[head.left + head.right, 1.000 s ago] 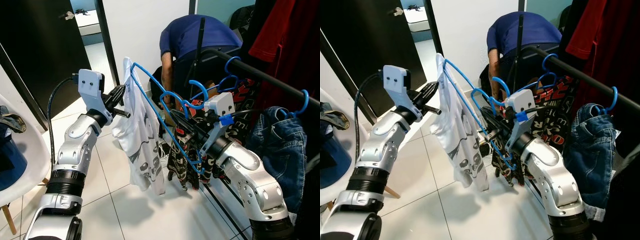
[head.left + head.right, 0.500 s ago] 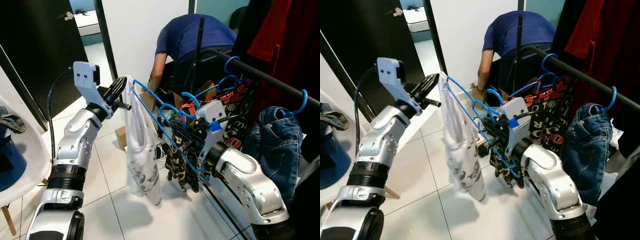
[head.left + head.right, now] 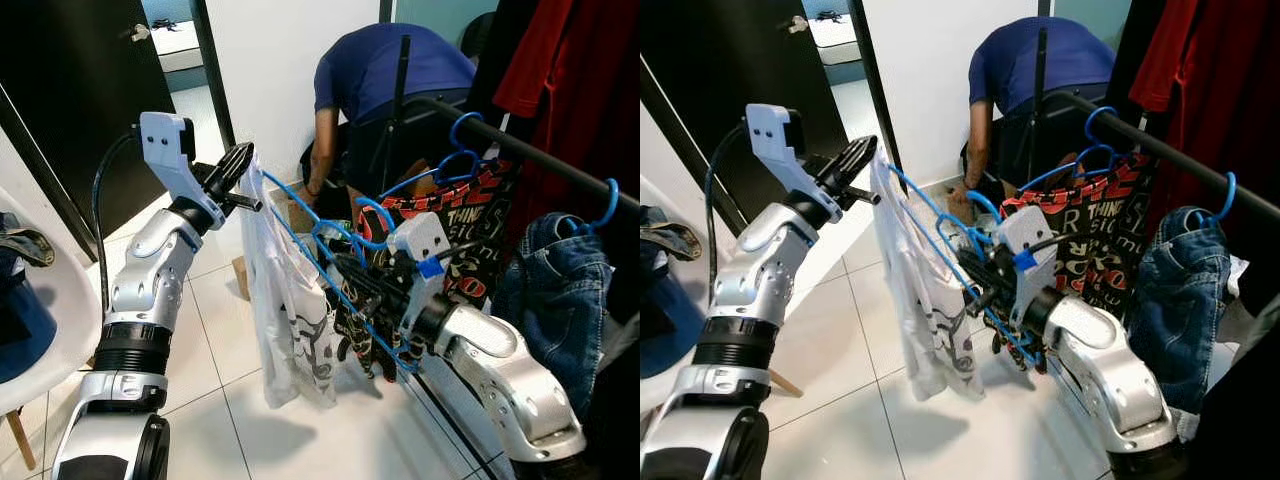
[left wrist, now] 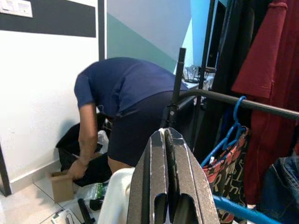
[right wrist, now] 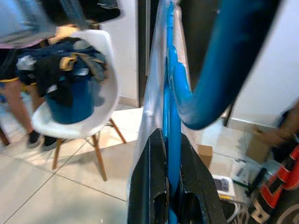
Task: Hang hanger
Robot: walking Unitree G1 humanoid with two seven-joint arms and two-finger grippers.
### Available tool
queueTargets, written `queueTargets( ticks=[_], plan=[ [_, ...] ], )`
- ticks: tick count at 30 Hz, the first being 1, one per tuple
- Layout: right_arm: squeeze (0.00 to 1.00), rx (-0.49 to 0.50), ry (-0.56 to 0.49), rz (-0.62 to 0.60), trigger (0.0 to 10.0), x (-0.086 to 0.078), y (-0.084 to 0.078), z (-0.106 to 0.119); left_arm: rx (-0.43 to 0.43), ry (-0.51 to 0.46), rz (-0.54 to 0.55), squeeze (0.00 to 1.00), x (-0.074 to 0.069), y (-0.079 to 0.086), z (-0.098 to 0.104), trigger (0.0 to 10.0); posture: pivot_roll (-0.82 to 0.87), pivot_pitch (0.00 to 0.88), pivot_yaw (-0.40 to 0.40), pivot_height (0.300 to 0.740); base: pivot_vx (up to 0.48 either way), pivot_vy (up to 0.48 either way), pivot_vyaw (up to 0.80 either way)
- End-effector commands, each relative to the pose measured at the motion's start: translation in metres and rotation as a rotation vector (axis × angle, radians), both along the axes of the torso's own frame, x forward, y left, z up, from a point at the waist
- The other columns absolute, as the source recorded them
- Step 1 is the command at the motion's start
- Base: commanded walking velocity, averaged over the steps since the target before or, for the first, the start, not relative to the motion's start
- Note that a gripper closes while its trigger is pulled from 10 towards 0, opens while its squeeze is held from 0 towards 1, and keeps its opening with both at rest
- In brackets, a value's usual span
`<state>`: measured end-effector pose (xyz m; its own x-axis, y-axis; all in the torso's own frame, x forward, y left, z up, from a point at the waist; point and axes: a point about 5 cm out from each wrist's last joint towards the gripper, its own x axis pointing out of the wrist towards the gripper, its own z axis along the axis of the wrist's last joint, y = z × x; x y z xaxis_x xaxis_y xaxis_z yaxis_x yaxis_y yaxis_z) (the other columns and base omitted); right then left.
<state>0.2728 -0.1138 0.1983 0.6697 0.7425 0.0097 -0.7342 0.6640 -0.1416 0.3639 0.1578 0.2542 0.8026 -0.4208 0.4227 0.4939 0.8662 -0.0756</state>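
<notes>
- Blue hanger partly in a white printed T-shirt: held in the air, short of the black clothes rail and lower than it, tilted, one end high by the shirt's top and the other low near the rail's bottom garments.
- Hook of that hanger: apparently near the right wrist camera housing, not on the rail. Step in hand judged: fitting the shirt onto the hanger; hanging not yet done.
- Right gripper: fingers nearly together, pinching the hanger's blue wire between them, per the right wrist view.
- Left gripper: farther from the rail than the hanger, at the shirt's upper edge. Fingers pressed together in the left wrist view, white cloth just under them; whether cloth is actually pinched, cannot tell.
- Rail already loaded: black garment with red lettering on a blue hanger, then jeans on another blue hook, dark red clothing above and behind.
- Free stretch of rail appears to lie ahead of the lettered garment, toward the upright post.
- Person in a blue top, bent over beyond the rail's post end; keep well apart.
- White chair with clothes on it, far side of the left arm from the rail.
- Next move, judged: draw the shirt along the hanger toward the right gripper with the left one, keeping the hanger held off the rail; watch for snagging on neighbouring hooks.
</notes>
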Motion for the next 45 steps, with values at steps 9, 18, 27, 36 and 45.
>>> queueTargets(
  ticks=[9,18,27,36,45],
  plan=[
    [0.0,-0.072,0.026,0.165,10.0,-0.018,0.006,-0.005,0.052,-0.005,-0.043,0.0,-0.003,-0.002,0.0,0.0,-0.03,0.0,0.085,0.74,0.0,0.0,0.0],
    [0.0,-0.139,0.064,0.105,10.0,-0.011,-0.001,-0.015,0.13,0.006,-0.304,0.0,-0.024,-0.032,-0.009,0.0,-0.02,0.0,0.081,0.74,0.0,0.0,0.0],
    [0.0,-0.122,0.071,-0.029,10.0,0.003,-0.007,-0.018,0.151,0.045,-0.556,0.0,-0.055,-0.065,-0.025,0.0,-0.01,0.0,0.071,0.74,0.0,0.0,0.0],
    [0.0,-0.032,0.054,-0.115,10.0,0.015,-0.012,-0.01,0.165,0.081,-0.6,0.0,-0.069,-0.068,-0.033,0.0,-0.01,0.0,0.059,0.74,0.0,0.0,0.0],
    [0.0,0.056,0.033,-0.188,10.0,0.022,-0.017,-0.002,0.158,0.084,-0.691,0.0,-0.081,-0.07,-0.032,0.0,-0.02,0.0,0.06,0.74,0.0,0.0,0.0]
  ],
)
